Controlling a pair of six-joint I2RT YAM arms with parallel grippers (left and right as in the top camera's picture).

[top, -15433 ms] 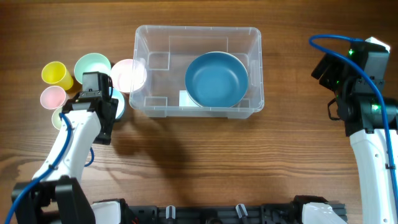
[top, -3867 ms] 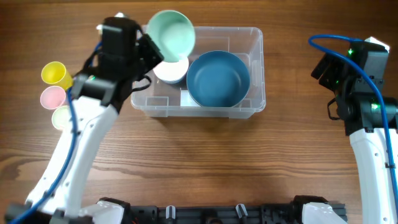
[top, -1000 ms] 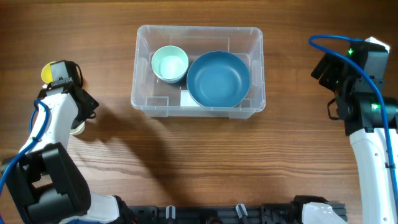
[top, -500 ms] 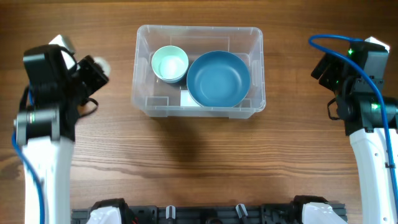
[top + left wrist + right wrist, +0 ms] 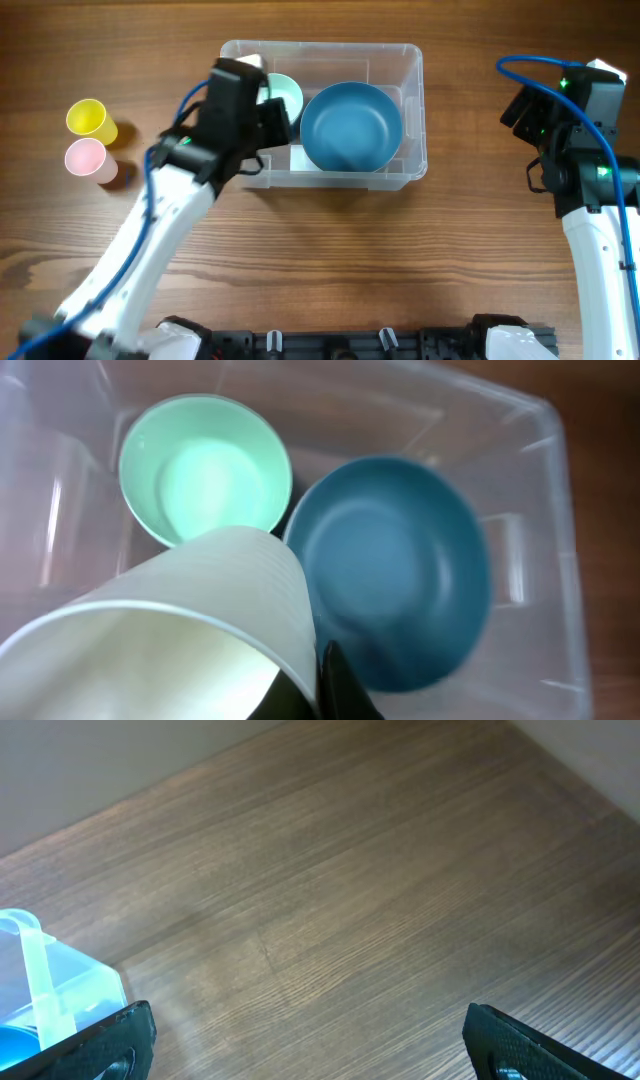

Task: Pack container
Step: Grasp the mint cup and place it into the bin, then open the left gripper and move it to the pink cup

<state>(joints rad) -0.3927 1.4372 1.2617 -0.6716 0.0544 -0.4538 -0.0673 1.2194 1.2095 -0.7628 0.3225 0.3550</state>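
The container [image 5: 320,46] is a clear tub at the table's middle back. Inside it sit a large blue bowl [image 5: 350,125] and a small mint bowl [image 5: 288,95]. My left gripper [image 5: 266,120] hovers over the container's left end, its jaws hidden under the wrist in the overhead view. In the left wrist view my left gripper [image 5: 315,695] is shut on the wall of a pale cream cup [image 5: 200,610], above the mint bowl [image 5: 205,470] and the blue bowl [image 5: 395,565]. My right gripper [image 5: 310,1040] is open over bare wood at the right.
A yellow cup [image 5: 87,118] and a pink cup [image 5: 86,157] stand on the table at the far left. A corner of the container [image 5: 40,980] shows at the left edge of the right wrist view.
My left arm has swung from the far left of the table to over the container's left end, carrying the pale cup. The right arm has not moved.
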